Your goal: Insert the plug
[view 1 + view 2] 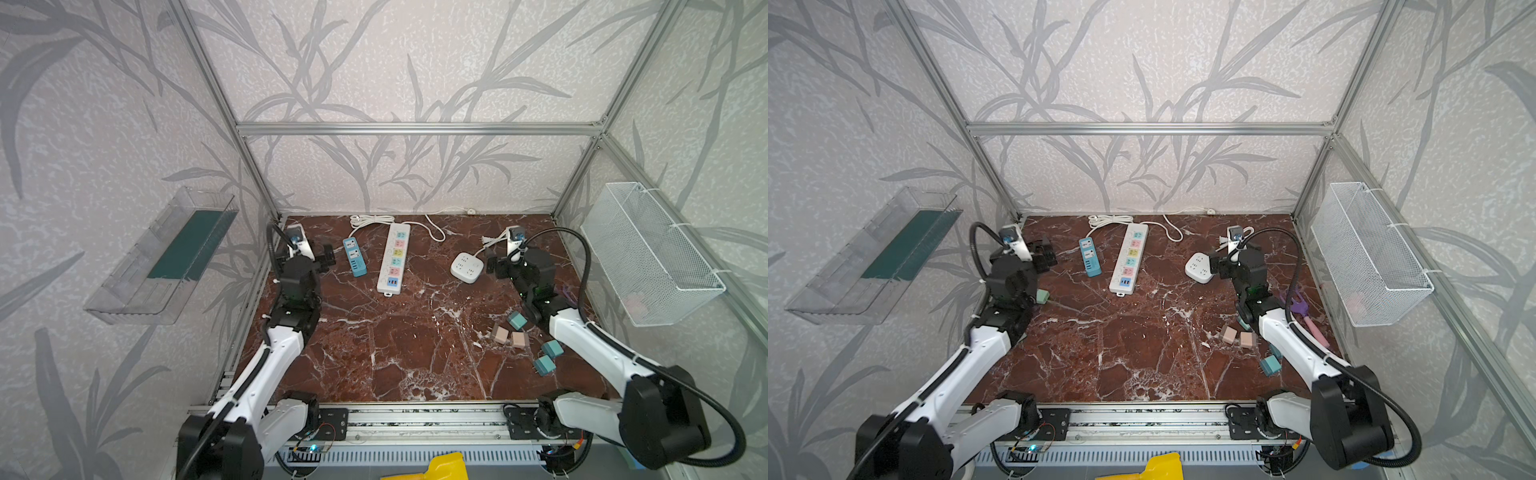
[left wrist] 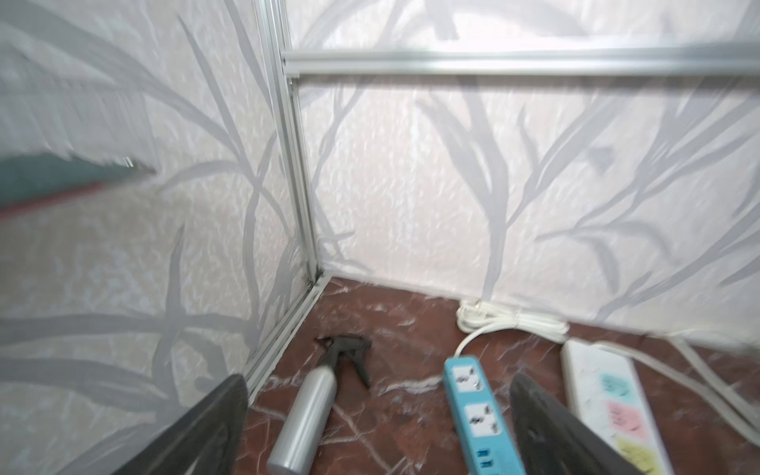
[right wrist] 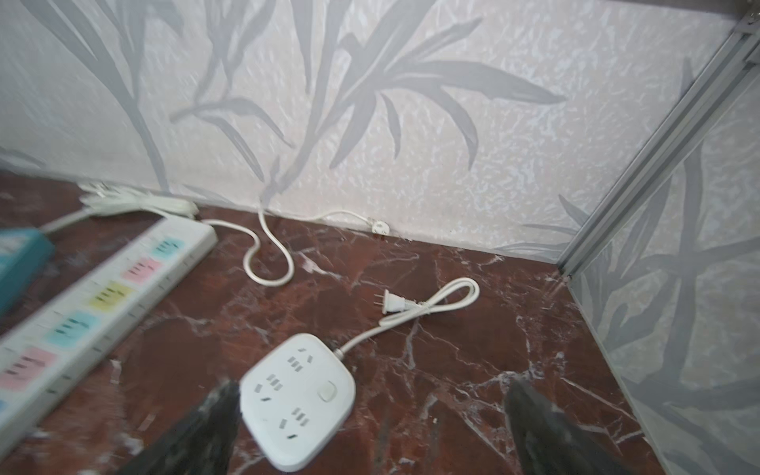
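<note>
I find both tools with their jaws wide and nothing held between them. My reference is the long white strip [image 1: 394,258], which lies on the worktop [image 1: 395,353] with its cord end toward the back wall. The blue strip [image 1: 354,257] lies just left of it, and the left tool [image 1: 327,254] hangs just beyond that, further left. The left wrist view shows a silver spray bottle [image 2: 304,415] lying on its side, on the far side of the blue strip from the long white strip. The right tool [image 1: 494,264] hangs to the right of the long white strip, just beside the square socket block [image 1: 467,267]. In the right wrist view one finger [image 3: 205,427] overlaps the block's edge, but I cannot confirm contact. The block's corded plug [image 3: 390,304] lies loose behind it, toward the wall. The loose plugs lie well to the right of the long white strip and nearer the front than its USB end. They are a teal plug [image 1: 517,320], a beige plug [image 1: 500,335], a second beige plug [image 1: 519,340], a second teal plug [image 1: 552,348] and a third teal plug [image 1: 544,365]. In a top view, a green plug [image 1: 1042,296] lies to the left of the long white strip, beside the left arm.
</note>
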### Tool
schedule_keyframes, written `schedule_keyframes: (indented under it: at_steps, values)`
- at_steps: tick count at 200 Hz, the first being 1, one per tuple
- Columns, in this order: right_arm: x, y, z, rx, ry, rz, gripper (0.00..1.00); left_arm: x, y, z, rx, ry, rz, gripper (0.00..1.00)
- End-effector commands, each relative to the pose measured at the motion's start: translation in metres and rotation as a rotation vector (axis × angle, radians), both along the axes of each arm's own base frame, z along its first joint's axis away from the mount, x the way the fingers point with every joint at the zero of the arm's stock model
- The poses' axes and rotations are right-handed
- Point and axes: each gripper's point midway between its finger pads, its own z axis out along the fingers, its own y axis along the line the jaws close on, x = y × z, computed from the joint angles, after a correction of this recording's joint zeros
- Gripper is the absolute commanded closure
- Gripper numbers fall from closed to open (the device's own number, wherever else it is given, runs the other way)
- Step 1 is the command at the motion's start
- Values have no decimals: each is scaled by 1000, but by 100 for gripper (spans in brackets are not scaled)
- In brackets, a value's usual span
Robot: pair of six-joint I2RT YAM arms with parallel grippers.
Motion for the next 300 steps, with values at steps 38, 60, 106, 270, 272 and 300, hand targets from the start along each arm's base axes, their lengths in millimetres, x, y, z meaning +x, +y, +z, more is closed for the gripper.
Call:
schedule_keyframes:
  at_steps: [38,60,106,270,272,300]
  values:
    - [-33,4,-52,476,239,156,7,-76,-40,-18,-394,177,-250,1]
    - [-32,13,-67,460,341,161,10,-72,-33,-39,-412,279,-174,5]
    - [-33,5,-77,354,372,139,0,-15,-27,-101,-335,588,13,9]
    - [-30,-36,-82,250,335,-78,1,160,-84,-266,-232,1101,50,6]
    - [-30,-35,-81,251,332,-76,1,161,-84,-267,-233,1103,47,6]
    - [-32,-34,-76,257,314,-68,1,164,-90,-284,-249,1140,29,6]
